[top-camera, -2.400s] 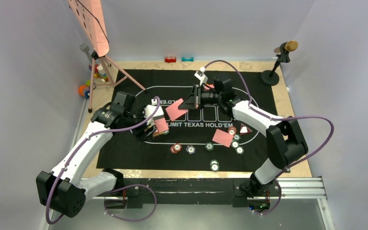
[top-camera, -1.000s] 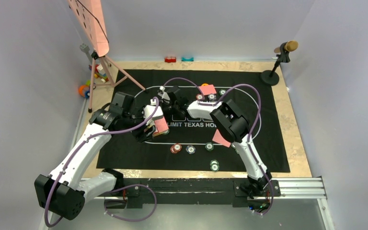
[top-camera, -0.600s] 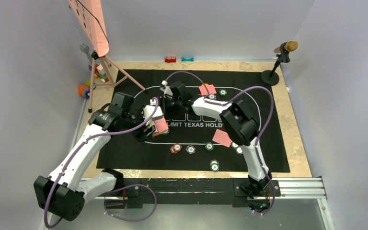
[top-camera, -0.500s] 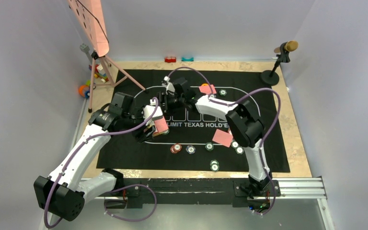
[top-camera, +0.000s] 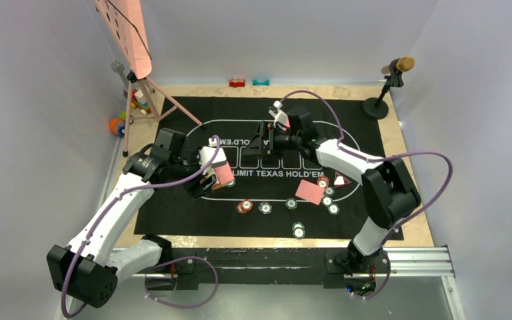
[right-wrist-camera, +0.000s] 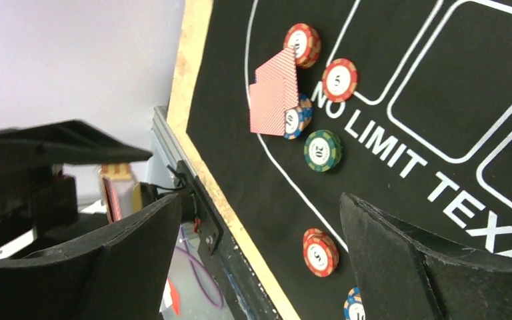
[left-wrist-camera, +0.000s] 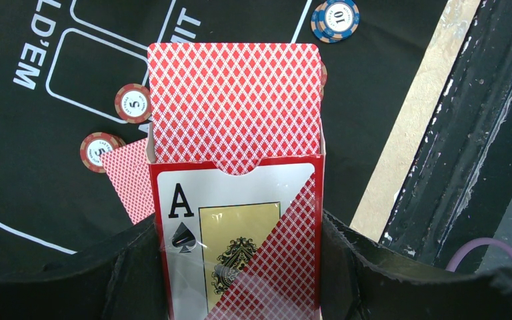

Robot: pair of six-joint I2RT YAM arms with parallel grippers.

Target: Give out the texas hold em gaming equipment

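Note:
My left gripper [top-camera: 219,175] is shut on a red card box [left-wrist-camera: 237,240] with an ace of spades on its front. Red-backed playing cards [left-wrist-camera: 235,100] stick out of the box's open top. My right gripper [top-camera: 259,141] hovers over the middle of the black mat [top-camera: 180,213], open and empty, its fingers [right-wrist-camera: 130,257] wide apart. A card [top-camera: 310,192] lies face down near the right arm, and another small one [top-camera: 341,180] lies beside it. Chips [top-camera: 244,207] sit in a loose row along the near oval line. More chips [right-wrist-camera: 339,80] ring a card [right-wrist-camera: 275,100].
A pink board on a tripod [top-camera: 139,93] stands at the far left corner, with coloured toys [top-camera: 117,125] beside it. A microphone stand [top-camera: 388,83] is at the far right. Two small blocks [top-camera: 237,83] lie past the mat. A metal rail [top-camera: 413,260] edges the near side.
The right arm swung from the far left of the mat back toward the centre and its jaws opened wide. The card it held earlier is gone from them. The left arm stayed put.

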